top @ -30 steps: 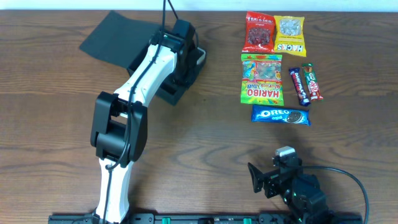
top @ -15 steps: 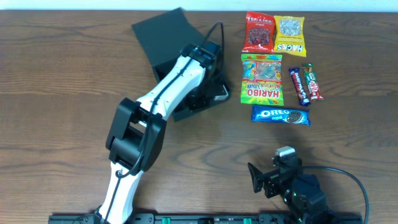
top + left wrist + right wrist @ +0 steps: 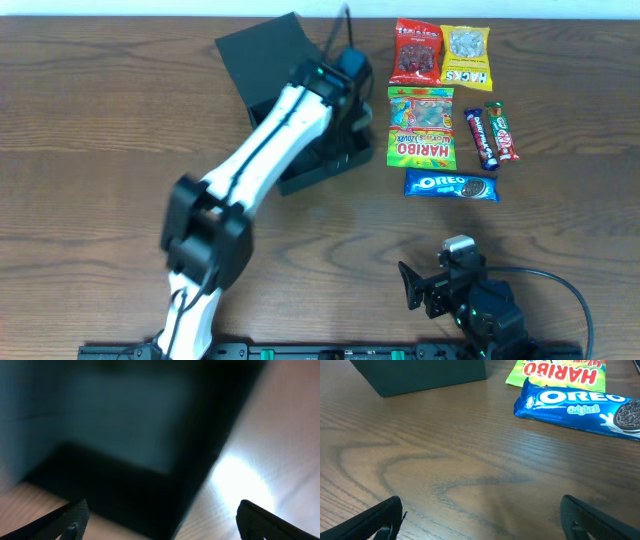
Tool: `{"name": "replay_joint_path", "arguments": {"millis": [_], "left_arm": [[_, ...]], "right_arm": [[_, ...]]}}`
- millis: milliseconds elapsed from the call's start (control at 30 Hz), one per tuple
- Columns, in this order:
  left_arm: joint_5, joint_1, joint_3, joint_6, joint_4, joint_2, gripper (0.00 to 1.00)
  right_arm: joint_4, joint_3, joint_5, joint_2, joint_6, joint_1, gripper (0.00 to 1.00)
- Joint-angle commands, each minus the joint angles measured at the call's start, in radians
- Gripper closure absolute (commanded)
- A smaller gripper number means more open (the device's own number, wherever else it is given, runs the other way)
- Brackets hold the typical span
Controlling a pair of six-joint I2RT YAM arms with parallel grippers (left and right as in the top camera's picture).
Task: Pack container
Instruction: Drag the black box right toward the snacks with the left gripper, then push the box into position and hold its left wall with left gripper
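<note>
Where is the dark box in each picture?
Overhead: container upper middle, lid open.
Left wrist: blurred, fills the upper left.
Right wrist: top left corner.
Shared landmark: Oreo pack, right of it in the overhead and right wrist views.

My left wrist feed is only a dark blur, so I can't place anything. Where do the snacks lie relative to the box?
Observer: The packets I can see lie on the table, to the right of the container; the Haribo bag is nearest it.
Operator: Is the lid open?
Observer: Yes, the flap is swung back on the side away from the arms' bases.
Operator: And the other arm?
Observer: The right gripper sits low near the table's front edge, open and empty, facing the Oreo pack.
</note>
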Motion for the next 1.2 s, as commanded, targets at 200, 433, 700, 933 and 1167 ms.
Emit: {"name": "replay_joint_path", "arguments": {"millis": [200,433,700,933,1167], "left_arm": [[-0.262,0.171,0.024,-0.912,-0.177,-0.189,0.05],[-0.063,0.251,-0.279,-0.964,0.063,-0.188,0.05],[-0.050,0.248,-0.541,-1.051,0.352,-0.188,0.04],[-0.035,0.248,-0.632,-1.048,0.462,-0.187,0.56],[-0.198,0.248,-0.631,-0.779,0.472,-0.188,0.94]], "right_arm": [[0.001,-0.009,0.004,-0.006,0.004,-0.008,0.01],[0.001,-0.009,0.004,-0.006,0.004,-0.008,0.01],[0.001,-0.009,0.004,-0.006,0.004,-0.008,0.01],[0.001,-0.009,0.004,-0.006,0.004,-0.008,0.01],[0.001,-0.009,0.004,-0.006,0.004,-0.008,0.01]]}}
